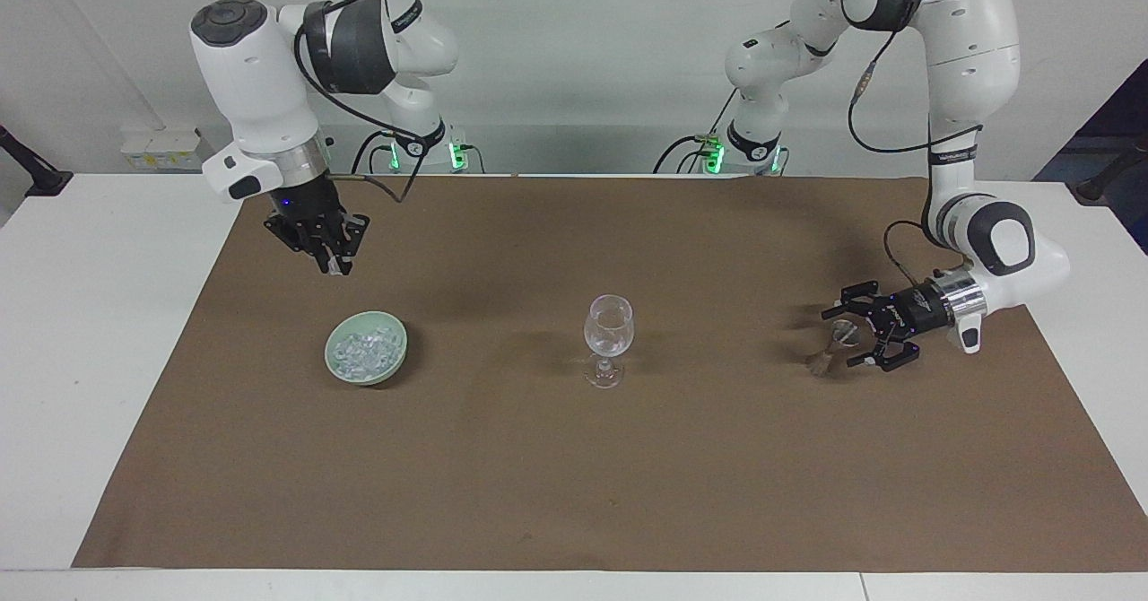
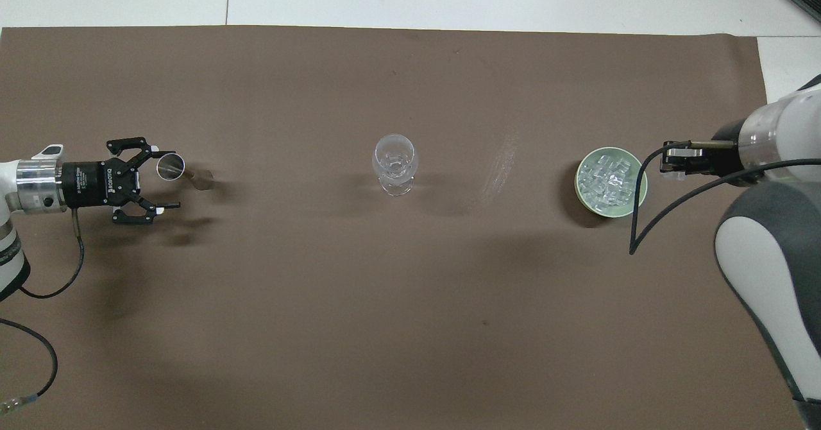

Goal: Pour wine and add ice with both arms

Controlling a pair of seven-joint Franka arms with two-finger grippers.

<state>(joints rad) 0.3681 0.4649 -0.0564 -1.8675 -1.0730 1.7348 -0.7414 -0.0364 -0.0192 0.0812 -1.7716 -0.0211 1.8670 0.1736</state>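
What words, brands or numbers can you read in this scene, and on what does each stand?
"ROBOTIQ": white print on the body of the left gripper, upside down in the overhead view.
White lettering on the dark band round the left arm: too small to read.
Nothing else is legible.

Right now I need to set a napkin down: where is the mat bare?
Bare mat: between wine glass and bowl of ice, between glass and small metal cup, and the strip farthest from the robots. Crowded: left pincer at the cup; right pincer above mat beside bowl.
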